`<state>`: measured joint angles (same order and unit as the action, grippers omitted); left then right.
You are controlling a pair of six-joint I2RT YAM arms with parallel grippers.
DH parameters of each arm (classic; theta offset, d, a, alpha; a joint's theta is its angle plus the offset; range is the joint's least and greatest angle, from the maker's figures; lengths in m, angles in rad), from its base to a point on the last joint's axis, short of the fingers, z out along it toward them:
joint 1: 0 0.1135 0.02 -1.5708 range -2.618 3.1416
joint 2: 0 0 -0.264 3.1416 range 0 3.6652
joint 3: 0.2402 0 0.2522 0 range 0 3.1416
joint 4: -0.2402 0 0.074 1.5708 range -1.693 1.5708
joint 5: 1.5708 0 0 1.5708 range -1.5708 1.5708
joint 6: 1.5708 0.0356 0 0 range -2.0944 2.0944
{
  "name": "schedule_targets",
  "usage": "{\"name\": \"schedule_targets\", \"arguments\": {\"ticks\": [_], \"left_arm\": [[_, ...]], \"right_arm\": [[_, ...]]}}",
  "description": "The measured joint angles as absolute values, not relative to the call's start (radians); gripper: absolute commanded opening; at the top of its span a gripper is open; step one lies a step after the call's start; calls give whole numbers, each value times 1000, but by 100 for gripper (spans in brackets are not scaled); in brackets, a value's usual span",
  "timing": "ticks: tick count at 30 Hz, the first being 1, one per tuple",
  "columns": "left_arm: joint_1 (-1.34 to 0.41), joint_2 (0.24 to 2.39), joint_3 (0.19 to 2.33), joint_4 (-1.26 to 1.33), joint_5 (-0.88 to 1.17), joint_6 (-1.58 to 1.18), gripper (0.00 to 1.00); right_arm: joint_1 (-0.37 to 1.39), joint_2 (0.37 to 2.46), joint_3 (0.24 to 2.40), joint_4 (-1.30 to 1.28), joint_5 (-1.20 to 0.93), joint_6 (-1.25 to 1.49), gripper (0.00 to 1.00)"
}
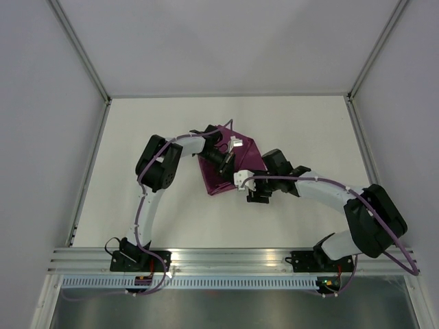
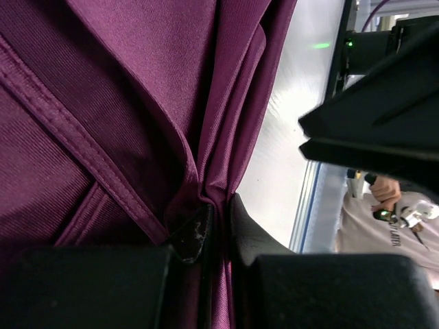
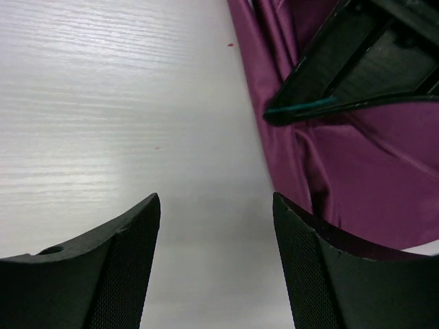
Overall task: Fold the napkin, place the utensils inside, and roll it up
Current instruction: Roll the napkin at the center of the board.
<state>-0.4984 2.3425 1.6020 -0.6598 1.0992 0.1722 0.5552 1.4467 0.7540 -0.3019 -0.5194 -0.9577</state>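
The plum-purple napkin (image 1: 243, 159) lies partly folded and bunched at the table's middle. My left gripper (image 1: 225, 159) is over it, and in the left wrist view it (image 2: 218, 214) is shut on a gathered fold of the napkin (image 2: 123, 103), with cloth pinched between the jaws. My right gripper (image 1: 248, 186) is at the napkin's near edge. In the right wrist view it (image 3: 216, 229) is open and empty over bare table, with the napkin (image 3: 357, 171) just to its right and the left gripper (image 3: 343, 62) above the cloth. No utensils are in view.
The white table (image 1: 171, 130) is bounded by grey enclosure walls and metal posts (image 1: 82, 48). A slotted aluminium rail (image 1: 226, 260) runs along the near edge by both arm bases. The right arm's black body (image 2: 384, 116) looms at the right of the left wrist view.
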Motion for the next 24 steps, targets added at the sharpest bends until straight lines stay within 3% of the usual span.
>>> {"name": "schedule_targets", "arguments": {"ticks": [12,24], "left_arm": [[-498,2400,1669,-777,1137,173,2],[-488,2428,1676,-838,1178,189,2]], "right_arm": [[667,1536,739,-111,-391,-1033,70],[675,1667,836,-90,-363,-1087,55]]}}
